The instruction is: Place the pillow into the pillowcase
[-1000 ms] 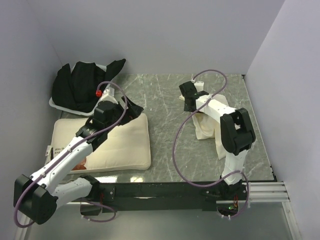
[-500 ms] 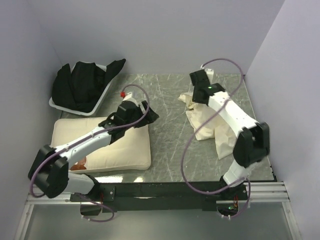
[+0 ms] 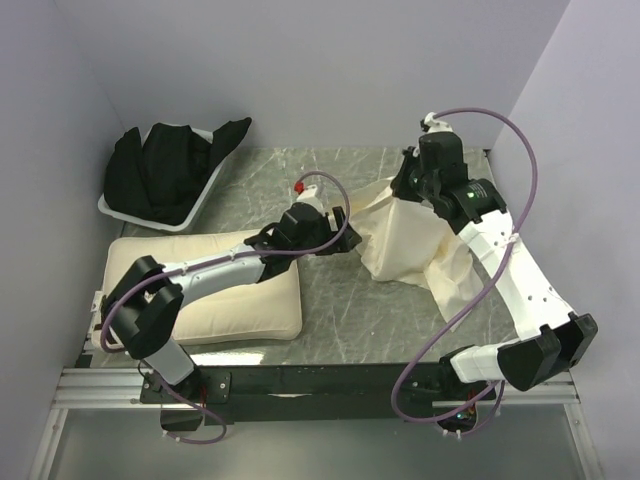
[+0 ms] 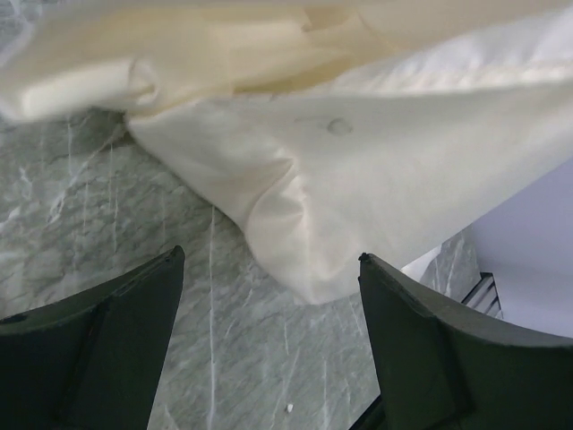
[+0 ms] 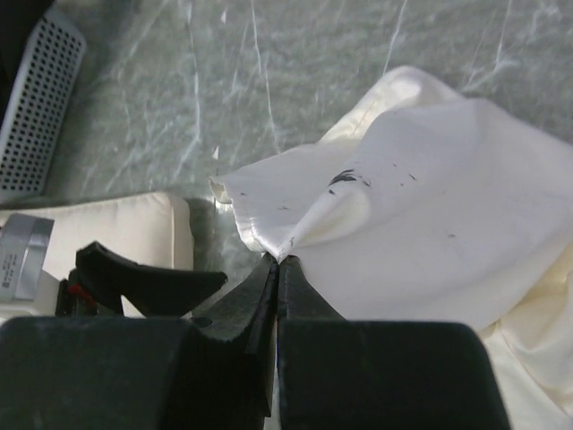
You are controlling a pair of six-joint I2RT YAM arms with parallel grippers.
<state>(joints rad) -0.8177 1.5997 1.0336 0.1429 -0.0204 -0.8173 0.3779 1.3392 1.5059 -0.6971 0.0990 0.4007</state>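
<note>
The pillow lies flat on the left of the table, and one of its corners shows in the right wrist view. The pillowcase is a limp cream cloth on the right. One edge of it is lifted off the table. My right gripper is shut on a fold of that edge, and the cloth hangs from there. My left gripper reaches across from the pillow. It stands open, just short of the hanging lower corner of the pillowcase, with nothing between its fingers.
A white perforated tray with bundled black cloth sits at the back left. Its corner shows in the right wrist view. The grey marble tabletop is walled at the back and on both sides.
My right gripper shut on the pillowcase and raised its edge up and back. My left arm swung right, from over the pillow to the pillowcase's near corner.
</note>
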